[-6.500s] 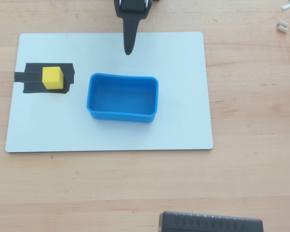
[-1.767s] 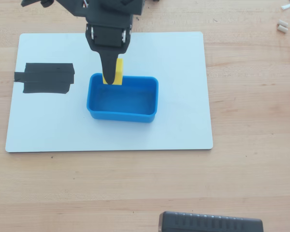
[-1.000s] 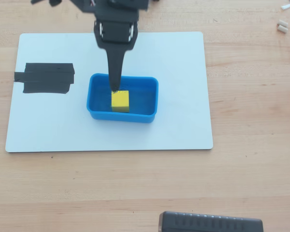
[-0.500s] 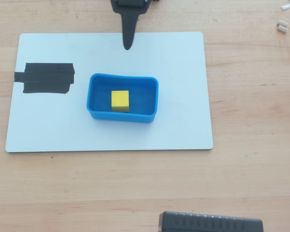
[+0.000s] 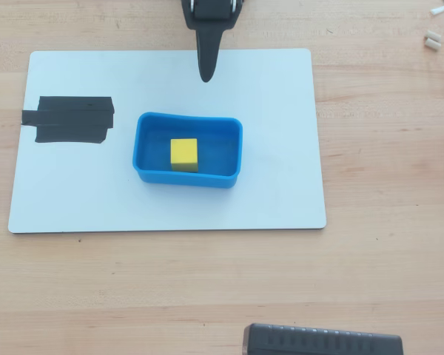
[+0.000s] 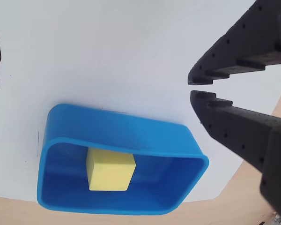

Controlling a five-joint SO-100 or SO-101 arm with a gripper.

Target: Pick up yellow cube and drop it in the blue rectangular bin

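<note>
The yellow cube (image 5: 183, 154) lies flat inside the blue rectangular bin (image 5: 143, 144), a little left of the bin's middle. In the wrist view the cube (image 6: 110, 169) rests on the floor of the bin (image 6: 131, 133) near its far wall. My gripper (image 5: 206, 76) is black and hangs over the white board beyond the bin's far rim, clear of it. In the wrist view the gripper (image 6: 193, 88) enters from the right. Its fingertips are almost touching, with nothing between them.
The bin stands on a white board (image 5: 281, 200) on a wooden table. A black tape patch (image 5: 70, 120) sits on the board's left edge. A dark ribbed object (image 5: 322, 342) lies at the bottom edge. Small pale bits (image 5: 432, 41) lie at the top right.
</note>
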